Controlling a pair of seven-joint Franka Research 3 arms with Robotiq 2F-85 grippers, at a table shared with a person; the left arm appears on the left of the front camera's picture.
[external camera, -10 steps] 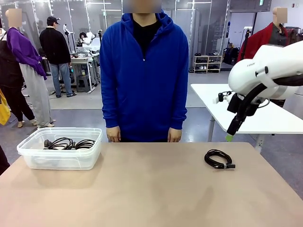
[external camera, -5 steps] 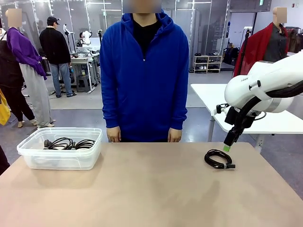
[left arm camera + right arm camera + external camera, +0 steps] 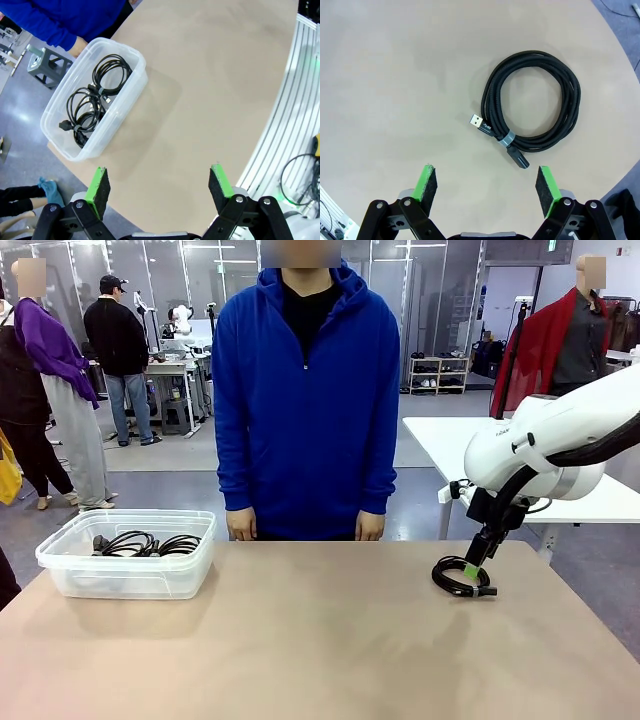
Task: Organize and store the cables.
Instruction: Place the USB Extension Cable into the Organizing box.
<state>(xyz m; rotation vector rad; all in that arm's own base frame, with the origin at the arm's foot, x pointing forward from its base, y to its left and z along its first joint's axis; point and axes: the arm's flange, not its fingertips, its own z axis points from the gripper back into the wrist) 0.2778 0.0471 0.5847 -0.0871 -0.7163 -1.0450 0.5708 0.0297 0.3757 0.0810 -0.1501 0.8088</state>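
One coiled black cable (image 3: 462,576) with a USB plug lies on the table at the right; in the right wrist view the same cable (image 3: 532,102) sits a little ahead of the fingers. My right gripper (image 3: 470,569) hangs open just above it, its jaws wide with nothing between them, and reads open too as the right gripper (image 3: 485,186) in its own view. Several more coiled cables (image 3: 95,99) rest inside the clear plastic bin (image 3: 60,558) at the table's left. My left gripper (image 3: 158,186) is open, high above the table near that bin (image 3: 131,101).
A person in a blue hoodie (image 3: 305,400) stands at the far edge, hands (image 3: 240,525) down by the table. A white table (image 3: 560,495) stands behind my right arm. Bare tan tabletop (image 3: 320,640) spreads between bin and cable.
My right arm has come down and a little left, bringing its open gripper from well above the table to just over the coiled cable. The bin, cables and person have not moved.
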